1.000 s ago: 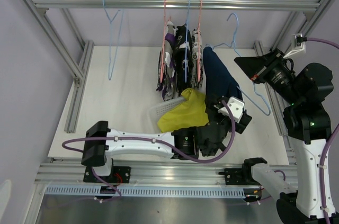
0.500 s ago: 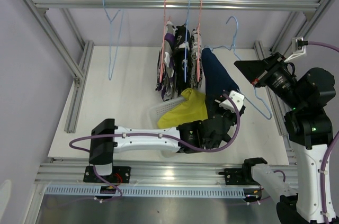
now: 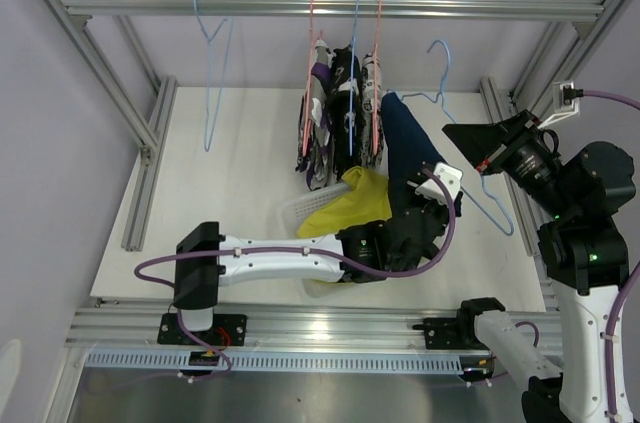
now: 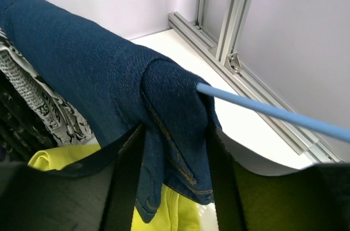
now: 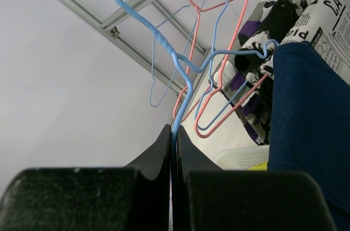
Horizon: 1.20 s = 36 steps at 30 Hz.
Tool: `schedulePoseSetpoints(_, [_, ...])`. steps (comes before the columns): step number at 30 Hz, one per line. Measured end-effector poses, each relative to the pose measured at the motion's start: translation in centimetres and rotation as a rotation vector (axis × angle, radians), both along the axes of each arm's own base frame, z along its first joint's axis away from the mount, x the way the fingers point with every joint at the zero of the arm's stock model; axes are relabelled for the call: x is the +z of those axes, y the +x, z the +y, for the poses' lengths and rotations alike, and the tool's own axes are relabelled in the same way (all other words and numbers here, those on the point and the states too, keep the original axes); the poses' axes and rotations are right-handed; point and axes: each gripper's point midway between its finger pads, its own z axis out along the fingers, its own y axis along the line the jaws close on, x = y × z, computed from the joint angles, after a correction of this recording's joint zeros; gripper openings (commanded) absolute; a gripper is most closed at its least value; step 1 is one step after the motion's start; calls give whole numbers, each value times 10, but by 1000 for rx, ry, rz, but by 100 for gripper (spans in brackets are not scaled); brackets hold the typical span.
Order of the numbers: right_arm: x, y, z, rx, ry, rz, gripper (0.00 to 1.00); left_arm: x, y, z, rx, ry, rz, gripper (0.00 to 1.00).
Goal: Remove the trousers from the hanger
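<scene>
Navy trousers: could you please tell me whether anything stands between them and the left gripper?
Nothing visible does: the left gripper is closing on the navy trousers between its fingers, right beside the blue hanger.

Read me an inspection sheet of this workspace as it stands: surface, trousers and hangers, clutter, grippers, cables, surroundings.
Surface: white table with a white basket on it.
Job's things: navy trousers draped on a blue hanger, its hook off the rail; yellow trousers in the basket; three patterned pairs hanging from the rail; one bare hanger on the rail.
Clutter: nothing seen.
Grippers: left gripper closing on the navy trousers; right gripper shut on the blue hanger's wire.
Cables: purple cable on each arm.
Surroundings: aluminium frame, pale walls.
</scene>
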Motion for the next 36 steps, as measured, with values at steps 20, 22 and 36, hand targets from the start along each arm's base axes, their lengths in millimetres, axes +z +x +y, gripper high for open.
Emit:
schedulePoseSetpoints(20, [-11,-8,0,8,3,15,0,-28,18,16,29,60,33,1])
schedulePoseSetpoints(22, [-15,-9,0,8,-3,19,0,-31,20,25,35,69,35,1])
schedulePoseSetpoints(36, [-36,-26,2,38,-16,27,0,-27,33,89,85,92,34,1])
